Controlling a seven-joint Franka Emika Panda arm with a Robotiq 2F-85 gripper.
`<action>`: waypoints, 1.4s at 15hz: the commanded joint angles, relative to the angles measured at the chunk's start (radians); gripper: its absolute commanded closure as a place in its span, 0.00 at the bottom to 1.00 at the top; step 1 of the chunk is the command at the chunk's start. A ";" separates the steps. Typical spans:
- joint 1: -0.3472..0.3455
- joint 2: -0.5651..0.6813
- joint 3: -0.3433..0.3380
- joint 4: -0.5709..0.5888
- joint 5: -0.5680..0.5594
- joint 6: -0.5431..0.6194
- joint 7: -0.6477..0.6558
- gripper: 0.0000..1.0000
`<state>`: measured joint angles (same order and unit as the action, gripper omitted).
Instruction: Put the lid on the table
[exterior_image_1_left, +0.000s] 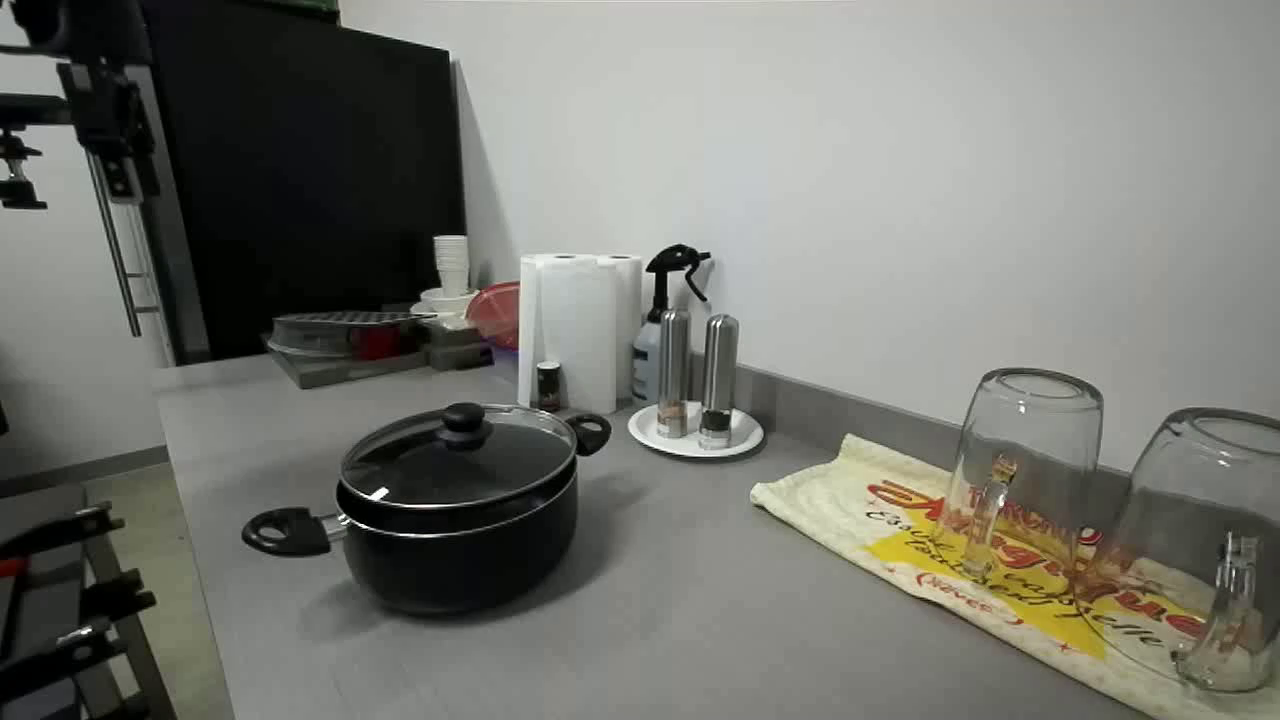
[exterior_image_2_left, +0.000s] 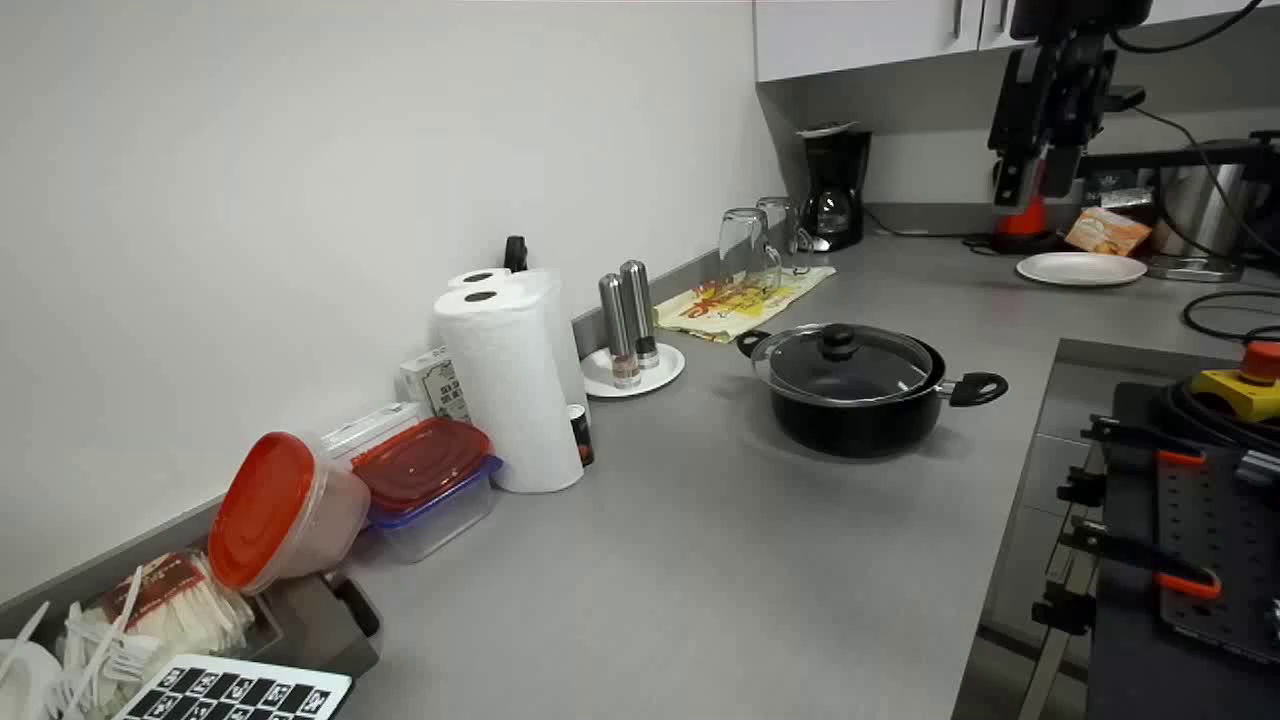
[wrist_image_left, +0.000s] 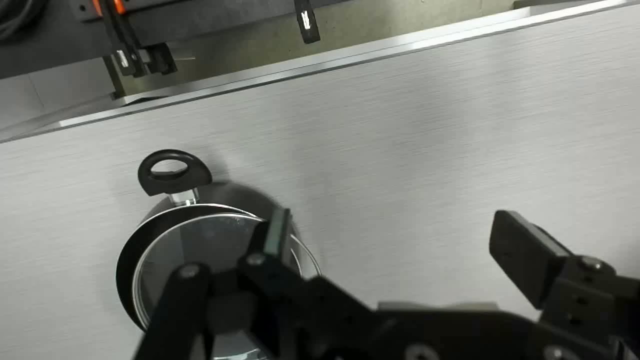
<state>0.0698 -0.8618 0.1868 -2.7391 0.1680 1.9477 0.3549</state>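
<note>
- The glass lid (exterior_image_1_left: 455, 468) is sitting off-centre on the black cooking pot (exterior_image_1_left: 460, 570), leaving a dark crescent uncovered; it is not yet lying on the grey countertop (exterior_image_1_left: 700, 560).
- I'm seeing the gripper (wrist_image_left: 392, 237) hanging well apart from it, jaws standing wide and holding nothing.
- I'm worrying about that skewed seat: a sideways nudge while closing could be sliding the lid off the pot.
- A shallow pinch on the rounded black knob (exterior_image_1_left: 464, 417) might be slipping, dropping the lid mid-lift.
- Descending off-line, the gripper could be striking the loop handle (exterior_image_1_left: 308, 534).
</note>
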 joint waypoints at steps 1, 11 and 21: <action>-0.005 0.000 0.004 0.002 0.003 -0.003 -0.003 0.00; -0.005 0.000 0.004 0.002 0.003 -0.003 -0.003 0.00; -0.140 0.106 -0.127 0.186 -0.080 -0.061 -0.071 0.00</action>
<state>-0.0361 -0.8300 0.1040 -2.6501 0.1107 1.9262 0.3235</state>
